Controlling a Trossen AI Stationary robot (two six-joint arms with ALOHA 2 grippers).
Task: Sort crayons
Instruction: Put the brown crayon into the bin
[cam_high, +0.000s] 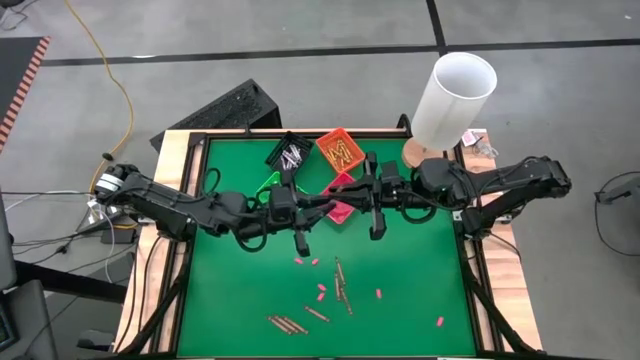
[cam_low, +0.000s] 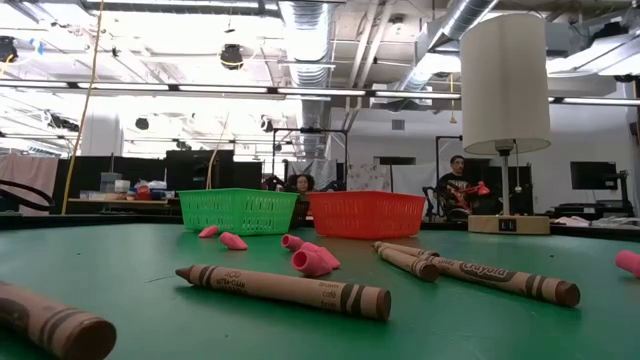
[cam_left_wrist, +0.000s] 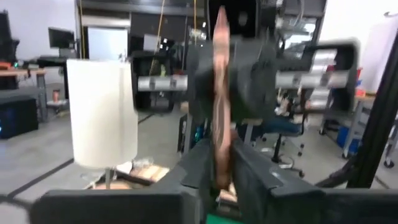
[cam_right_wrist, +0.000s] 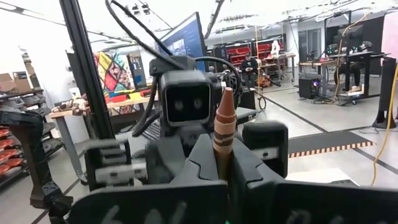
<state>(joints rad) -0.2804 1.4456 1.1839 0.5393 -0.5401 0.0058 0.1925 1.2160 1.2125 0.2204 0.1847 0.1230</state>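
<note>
A brown crayon (cam_right_wrist: 224, 124) stands upright in the air over the middle of the table, tip up, between my two grippers, which face each other. My left gripper (cam_left_wrist: 221, 177) is letting go of it and my right gripper (cam_right_wrist: 222, 177) is shut on it. In the high view the two grippers (cam_high: 318, 205) (cam_high: 352, 203) meet above the pink bin (cam_high: 343, 212), and the held crayon is hidden. More brown crayons (cam_high: 342, 283) (cam_high: 285, 323) lie flat on the green mat (cam_high: 240, 290) near the front. My left gripper is letting go of the crayon's lower part (cam_left_wrist: 221, 163) between its two fingers, coming nearly level from the table's left, fingers across the crayon. The crayon stands upright, clear of the table. My right gripper pinches the crayon's upper part between its two fingers, coming nearly level from the table's right. The pointed tip (cam_right_wrist: 226, 96) rises above the fingers.
At the far side stand a black bin (cam_high: 290, 152) with pale crayons, an orange bin (cam_high: 338, 150) with yellow ones and a green bin (cam_high: 272, 183). A white lamp on a wooden stand (cam_high: 455, 95) stands at the far right. Small pink bits (cam_high: 322, 290) dot the mat.
</note>
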